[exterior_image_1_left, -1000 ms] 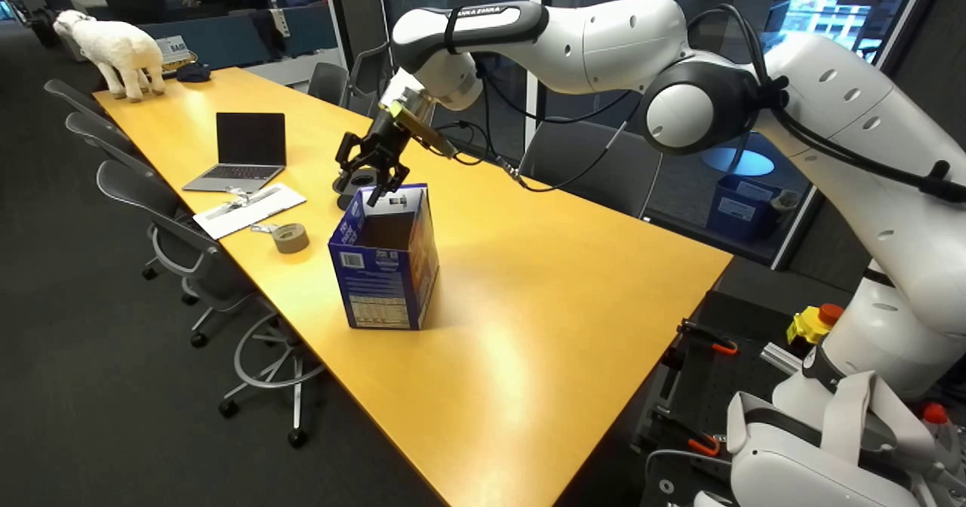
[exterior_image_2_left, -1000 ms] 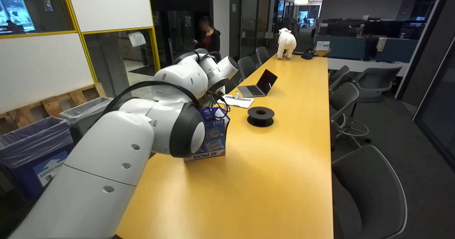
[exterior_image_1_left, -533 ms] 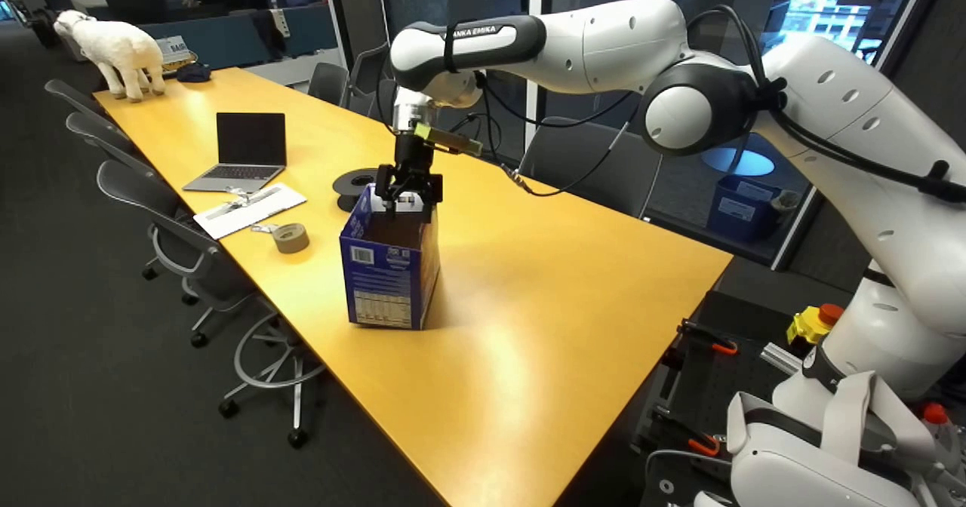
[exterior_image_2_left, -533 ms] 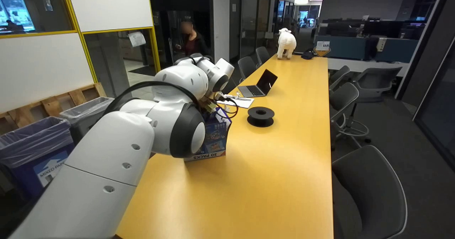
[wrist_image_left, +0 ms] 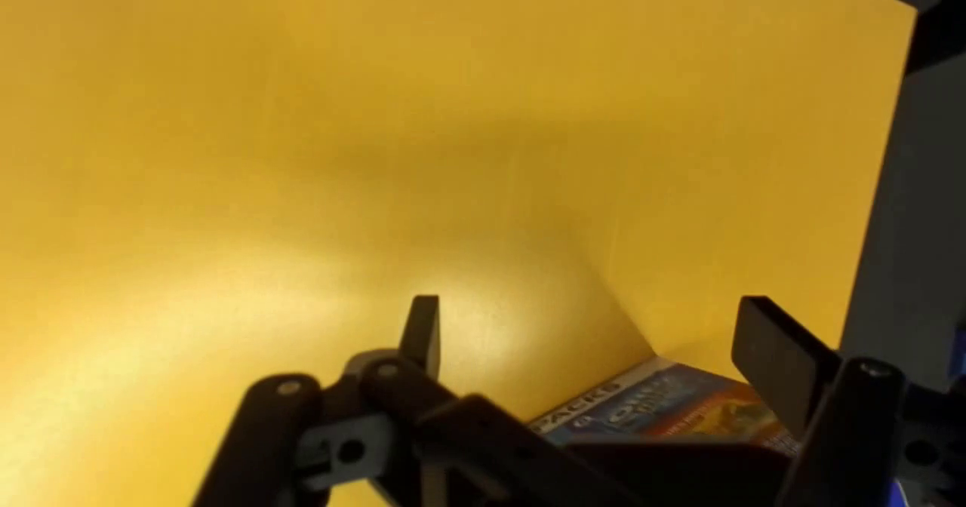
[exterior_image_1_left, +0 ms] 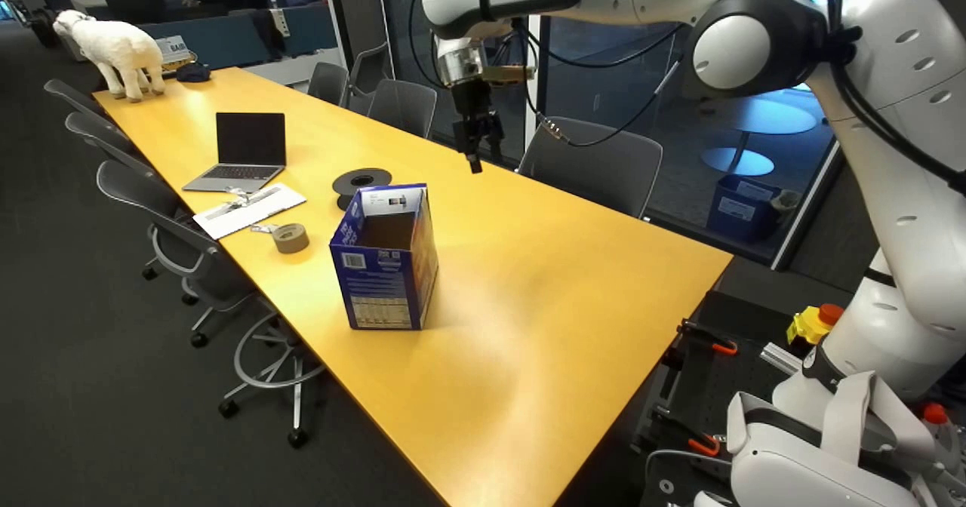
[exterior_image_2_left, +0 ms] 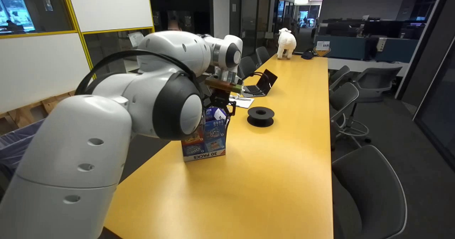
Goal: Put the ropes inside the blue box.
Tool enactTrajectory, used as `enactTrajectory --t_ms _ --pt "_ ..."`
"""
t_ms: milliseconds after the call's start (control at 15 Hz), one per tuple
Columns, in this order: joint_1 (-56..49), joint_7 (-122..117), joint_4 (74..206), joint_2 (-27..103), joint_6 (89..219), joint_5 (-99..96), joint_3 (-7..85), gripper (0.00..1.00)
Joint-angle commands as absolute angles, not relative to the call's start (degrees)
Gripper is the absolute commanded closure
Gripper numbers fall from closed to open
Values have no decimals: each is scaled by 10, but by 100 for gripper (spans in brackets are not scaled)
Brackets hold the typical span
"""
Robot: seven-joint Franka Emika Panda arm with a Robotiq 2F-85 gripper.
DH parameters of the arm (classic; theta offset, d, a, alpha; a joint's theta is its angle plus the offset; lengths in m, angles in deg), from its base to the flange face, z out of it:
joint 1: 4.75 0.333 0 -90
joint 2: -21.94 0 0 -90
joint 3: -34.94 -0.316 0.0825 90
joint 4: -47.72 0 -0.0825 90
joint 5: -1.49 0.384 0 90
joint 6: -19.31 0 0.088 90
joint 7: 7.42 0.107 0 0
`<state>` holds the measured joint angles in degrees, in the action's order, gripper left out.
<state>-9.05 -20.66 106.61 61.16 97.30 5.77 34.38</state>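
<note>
The blue snack carton (exterior_image_1_left: 381, 288) stands open-topped on the conference table (exterior_image_1_left: 528, 371), nearer one long edge; its floor is hidden, so where the ropes lie cannot be told. Apart from it, above the table, hangs the gripper (wrist_image_left: 589, 333), released, jaws spread wide. Beyond, a tan tape roll (exterior_image_1_left: 293, 243) sits by that edge, a black spool (exterior_image_2_left: 261, 118) farther in, an open laptop (exterior_image_1_left: 250, 139) by the same edge, and a toy sheep (exterior_image_1_left: 121, 48) by the far short edge.
</note>
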Motion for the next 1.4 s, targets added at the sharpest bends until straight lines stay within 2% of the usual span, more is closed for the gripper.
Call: enactTrajectory --t_ms 0,1333 --pt "-99 -264 1204 501 1027 4 362 0" --pt "-148 -178 1764 101 1361 -80 443 0"
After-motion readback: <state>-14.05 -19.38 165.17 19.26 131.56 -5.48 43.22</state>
